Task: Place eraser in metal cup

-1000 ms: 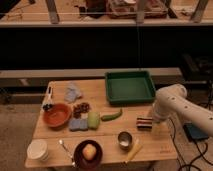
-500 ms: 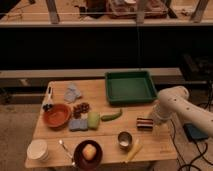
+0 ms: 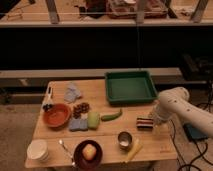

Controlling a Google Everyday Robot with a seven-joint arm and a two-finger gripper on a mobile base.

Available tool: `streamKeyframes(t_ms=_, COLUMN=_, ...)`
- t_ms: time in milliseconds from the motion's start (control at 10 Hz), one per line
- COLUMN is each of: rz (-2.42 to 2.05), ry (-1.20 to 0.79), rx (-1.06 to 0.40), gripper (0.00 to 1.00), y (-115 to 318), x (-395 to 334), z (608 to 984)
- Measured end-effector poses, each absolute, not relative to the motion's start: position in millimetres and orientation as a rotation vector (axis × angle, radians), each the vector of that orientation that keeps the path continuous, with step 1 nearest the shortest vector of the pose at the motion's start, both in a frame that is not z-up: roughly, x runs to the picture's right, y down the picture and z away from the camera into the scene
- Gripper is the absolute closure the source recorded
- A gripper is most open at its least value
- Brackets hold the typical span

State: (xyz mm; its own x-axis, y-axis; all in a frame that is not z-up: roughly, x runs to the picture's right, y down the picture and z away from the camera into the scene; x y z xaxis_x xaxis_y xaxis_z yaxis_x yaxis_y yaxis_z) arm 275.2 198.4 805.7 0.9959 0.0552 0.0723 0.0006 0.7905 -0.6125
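1. Eraser (image 3: 144, 123) lies flat on the wooden worktop (image 3: 160, 145), near its right edge, with the striped side facing the camera.
2. Metal cup (image 3: 124, 139) stands upright, forward and left of the eraser and clearly apart from it.
3. A yellow stick-like item (image 3: 132, 150) lies just right of the cup, near the front edge.
4. The white arm (image 3: 175, 104) reaches in from the right. Its gripper (image 3: 152, 120) is low at the eraser's right end with its jaws spread. Whether they touch the block cannot be told.
5. A green tray (image 3: 131, 86) sits at the back of the worktop, behind the eraser.
6. A green pepper (image 3: 112, 116) lies left of the eraser, between it and a blue-grey sponge (image 3: 78, 125).
7. An orange bowl (image 3: 56, 115) is further left. A white bowl (image 3: 38, 149) is at the front left corner.
8. A dark red bowl (image 3: 88, 152) holding a yellowish fruit is left of the cup.
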Motion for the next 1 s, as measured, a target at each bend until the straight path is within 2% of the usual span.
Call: streamKeyframes(t_ms=1000, rz=0.047, ry=-0.070, rx=-0.637, gripper=0.35, y=190, x=280, z=822)
